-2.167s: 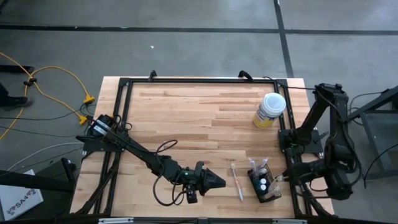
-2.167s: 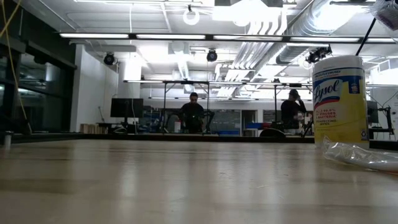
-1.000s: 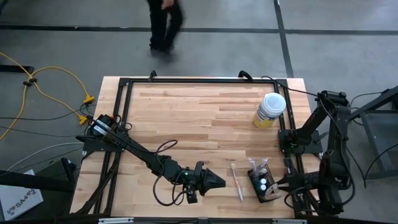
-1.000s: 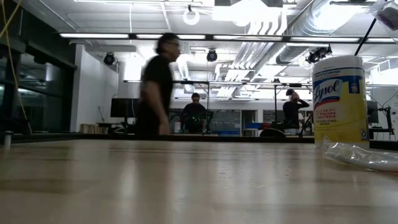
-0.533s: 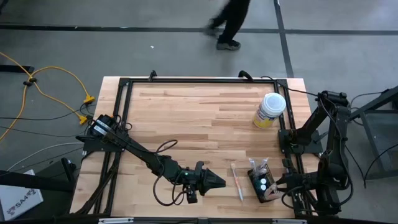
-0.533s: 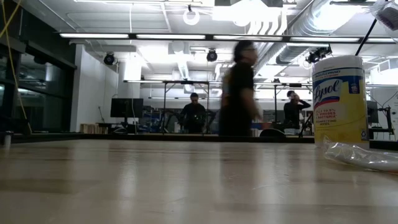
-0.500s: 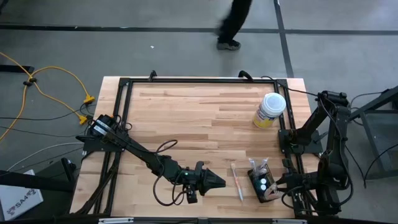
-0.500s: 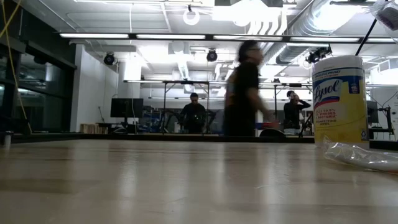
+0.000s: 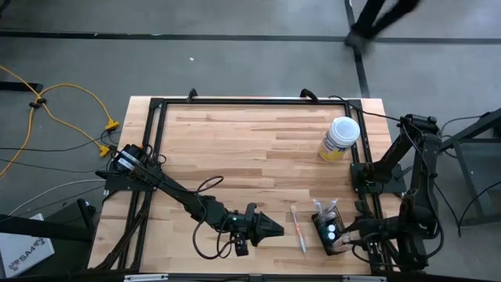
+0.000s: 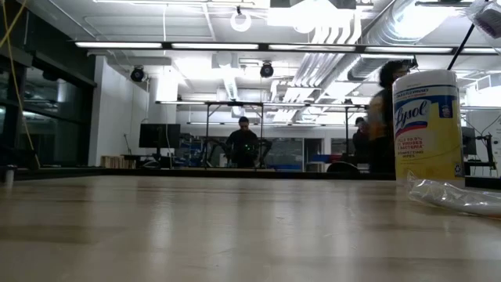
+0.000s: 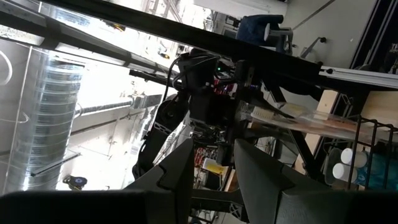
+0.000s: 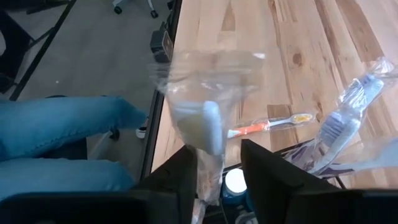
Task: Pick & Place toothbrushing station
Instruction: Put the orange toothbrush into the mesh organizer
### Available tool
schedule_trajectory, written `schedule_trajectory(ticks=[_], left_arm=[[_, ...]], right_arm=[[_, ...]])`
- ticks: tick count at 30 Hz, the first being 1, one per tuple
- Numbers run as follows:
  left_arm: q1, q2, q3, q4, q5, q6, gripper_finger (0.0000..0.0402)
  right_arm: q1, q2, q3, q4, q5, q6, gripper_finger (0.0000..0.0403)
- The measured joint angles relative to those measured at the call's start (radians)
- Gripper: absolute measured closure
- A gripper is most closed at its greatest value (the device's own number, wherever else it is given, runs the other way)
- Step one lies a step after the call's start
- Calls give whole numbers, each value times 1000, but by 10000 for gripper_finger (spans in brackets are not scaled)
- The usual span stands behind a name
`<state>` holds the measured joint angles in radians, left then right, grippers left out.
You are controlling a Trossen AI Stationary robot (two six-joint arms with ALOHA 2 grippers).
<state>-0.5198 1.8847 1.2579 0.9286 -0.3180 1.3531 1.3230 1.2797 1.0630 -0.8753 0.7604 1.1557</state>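
From above, the toothbrushing station (image 9: 332, 233), a small black mesh basket, sits near the tabletop's (image 9: 250, 157) front right corner, holding two white-capped items and clear plastic wrapping. A toothbrush (image 9: 298, 228) lies just beside it toward the middle. The right gripper (image 9: 350, 229) is at the basket's right edge; the left gripper (image 9: 275, 229) is held high near the front edge. A yellow canister (image 9: 339, 139) stands near the right edge; the rest of the tabletop is bare wood.

The low view shows the canister (image 10: 427, 125) and crinkled plastic (image 10: 454, 196).

In the left wrist view, its fingers (image 11: 177, 177) stand narrowly apart, holding nothing.

In the right wrist view, a clear bag (image 12: 208, 118) sits between parted fingers (image 12: 180, 180); whether they grip it I cannot tell.
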Motion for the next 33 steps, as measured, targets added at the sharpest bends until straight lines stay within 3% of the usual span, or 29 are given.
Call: schedule_trajectory(ticks=[10, 26, 33], left_arm=[[0, 0, 0, 0, 0, 0, 293], [0, 0, 0, 0, 0, 0, 293], [0, 0, 0, 0, 0, 0, 293]], right_arm=[[-34, 0, 0, 0, -49, 24, 246], [-146, 0, 0, 26, -295, 26, 249], [-184, 0, 0, 44, -350, -10, 249]])
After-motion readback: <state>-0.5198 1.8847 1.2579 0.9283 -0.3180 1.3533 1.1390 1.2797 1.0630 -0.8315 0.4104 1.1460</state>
